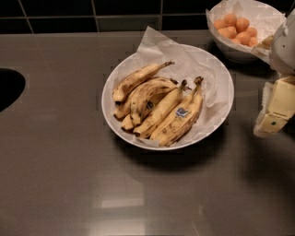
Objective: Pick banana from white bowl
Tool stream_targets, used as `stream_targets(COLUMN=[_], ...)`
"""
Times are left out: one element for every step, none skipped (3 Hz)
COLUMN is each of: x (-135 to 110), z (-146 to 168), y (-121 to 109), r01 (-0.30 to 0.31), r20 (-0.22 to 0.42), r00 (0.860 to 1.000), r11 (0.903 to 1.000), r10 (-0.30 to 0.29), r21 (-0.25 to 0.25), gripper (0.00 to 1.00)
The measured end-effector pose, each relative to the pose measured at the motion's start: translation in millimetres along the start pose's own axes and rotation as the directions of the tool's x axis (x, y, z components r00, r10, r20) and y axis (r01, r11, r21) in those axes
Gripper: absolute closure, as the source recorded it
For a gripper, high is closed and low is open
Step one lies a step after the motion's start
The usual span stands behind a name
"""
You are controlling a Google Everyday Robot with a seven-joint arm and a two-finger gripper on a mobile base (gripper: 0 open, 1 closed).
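The white bowl, wide, shallow and lined with crinkled white paper, sits in the middle of the grey counter. It holds several bananas. The slim, pale yellow, speckled banana lies at the bowl's upper left, on top of the pile, with its thin dark stem pointing up and to the right. Fatter bananas lie beside it, one with a blue sticker. My gripper, cream-coloured, hangs at the right edge of the view. It is to the right of the bowl, apart from it, and holds nothing that I can see.
A smaller white bowl of orange fruits stands at the back right, close to my arm. A dark round opening is cut into the counter at the far left. A black tiled wall runs along the back.
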State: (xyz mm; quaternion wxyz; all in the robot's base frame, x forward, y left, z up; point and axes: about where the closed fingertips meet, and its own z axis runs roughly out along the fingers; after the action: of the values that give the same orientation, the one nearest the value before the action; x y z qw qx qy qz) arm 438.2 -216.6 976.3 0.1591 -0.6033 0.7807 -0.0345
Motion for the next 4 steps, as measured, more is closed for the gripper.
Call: stream_targets(x=[0, -8, -41, -83], z=[0, 4, 24, 46], y=[0, 0, -2, 5], r01=[0.000, 0.016, 0.072, 0.161], r20=[0.000, 0.004, 0.022, 0.032], r00=[1.000, 1.000, 0.997, 0.987], r11=[1.0000, 0.9999, 0.9966, 0.9837], r10=[0.000, -0.016, -0.072, -0.158], r21=[0.000, -0.004, -0.039, -0.081], gripper=[0.00, 0.00, 0.00, 0.00])
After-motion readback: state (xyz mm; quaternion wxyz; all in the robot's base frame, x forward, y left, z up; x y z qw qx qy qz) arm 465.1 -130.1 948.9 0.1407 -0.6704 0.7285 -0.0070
